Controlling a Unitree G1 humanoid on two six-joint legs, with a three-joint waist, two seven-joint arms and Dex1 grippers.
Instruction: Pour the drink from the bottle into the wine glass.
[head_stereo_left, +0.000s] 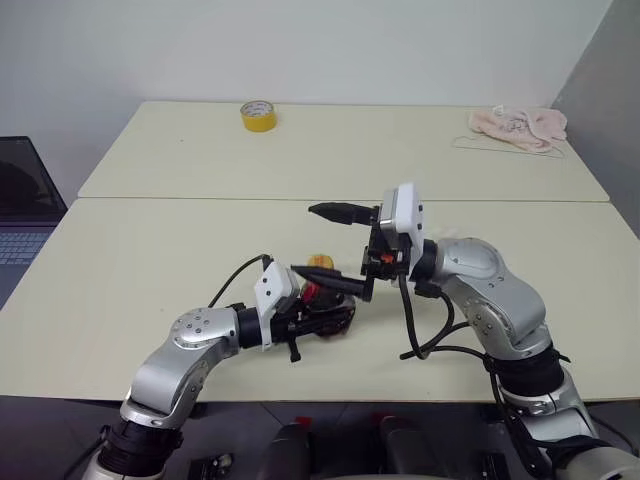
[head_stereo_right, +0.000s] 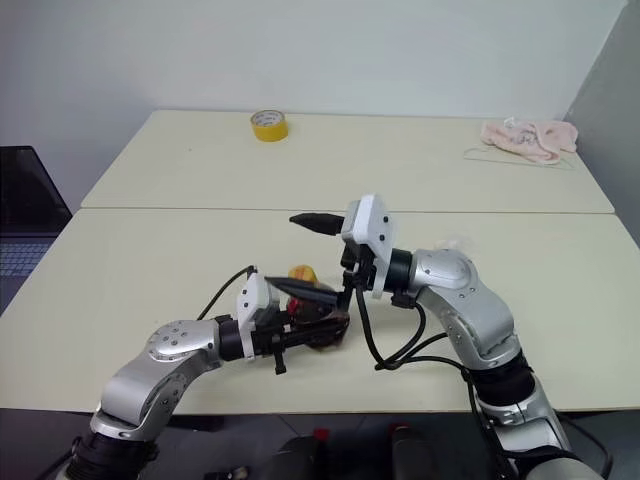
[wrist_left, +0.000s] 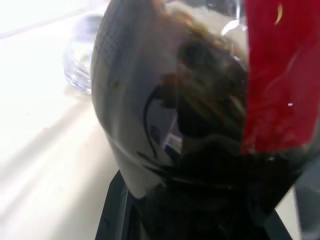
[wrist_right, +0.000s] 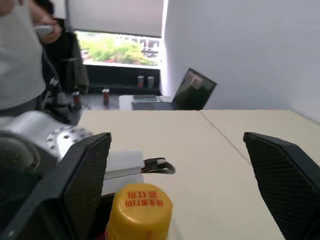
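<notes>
Two cream tables (head_stereo_left: 150, 250) butt together, seam running across mid-frame in the head view. Near table: wide bare surface left and right of the arms, front edge close below both elbows. Far table mostly bare.

Left gripper (head_stereo_left: 325, 300), lower centre, is clamped tight on the bottle (head_stereo_left: 322, 305); the bottle sits low over the near table, lower centre of frame, whether it touches the top I can't tell. Its yellow cap (wrist_right: 140, 210) is on, red label (wrist_left: 280, 75) around the neck, dark drink (wrist_left: 210, 165) inside. 1 bottle.

Right gripper (head_stereo_left: 335, 245), centre frame, has its fingers spread wide, one above and one beside the cap, holding nothing; in the right wrist view the cap sits between the two fingers (wrist_right: 280, 185), apart from both.

Wine glass: only a clear blurred shape (wrist_left: 80, 65) behind the bottle in the left wrist view, can't confirm.

Other: 1 yellow tape roll (head_stereo_left: 258, 116) upper centre-left near far edge, 1 pink cloth (head_stereo_left: 518, 127) upper right, 1 laptop (head_stereo_left: 20, 210) at left edge. A person (wrist_right: 20, 55) stands in the background of the right wrist view.
</notes>
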